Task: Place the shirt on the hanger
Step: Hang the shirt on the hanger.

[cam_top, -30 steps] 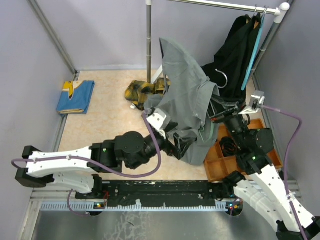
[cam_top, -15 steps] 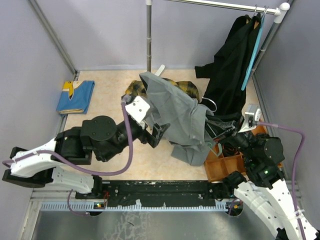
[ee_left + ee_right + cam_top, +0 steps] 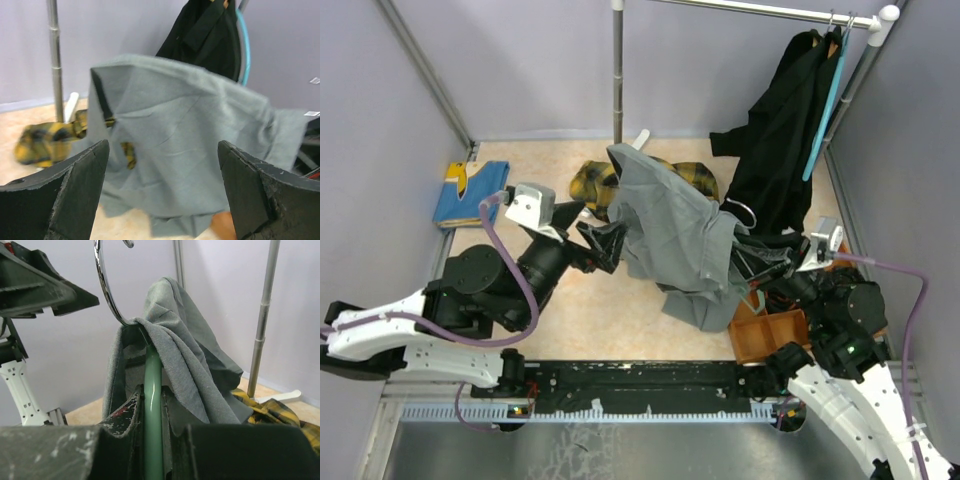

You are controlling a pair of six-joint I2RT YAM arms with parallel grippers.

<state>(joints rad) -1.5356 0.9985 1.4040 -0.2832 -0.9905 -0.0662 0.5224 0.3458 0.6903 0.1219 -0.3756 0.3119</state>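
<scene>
The grey shirt [image 3: 670,225] hangs draped over the pale green hanger [image 3: 152,390], which is mostly hidden under the cloth. In the right wrist view the cloth bunches below the metal hook [image 3: 106,287]. My right gripper [image 3: 152,402] is shut on the hanger's green bar; from above it [image 3: 760,262] sits at the shirt's right edge. My left gripper [image 3: 605,240] stands open just left of the shirt, apart from it. In the left wrist view its fingers [image 3: 80,185] frame the shirt [image 3: 190,135], with nothing between them.
A yellow plaid garment [image 3: 588,180] lies on the floor behind the shirt, by the upright pole [image 3: 617,70]. A black garment [image 3: 785,115] hangs from the rail [image 3: 760,10] on a teal hanger. A folded blue cloth [image 3: 470,192] lies far left. An orange tray [image 3: 770,330] sits under my right arm.
My left gripper has moved away from over the shirt's left side, drawn back to the left and opened wider. The shirt has sunk lower and now hangs from the hanger alone.
</scene>
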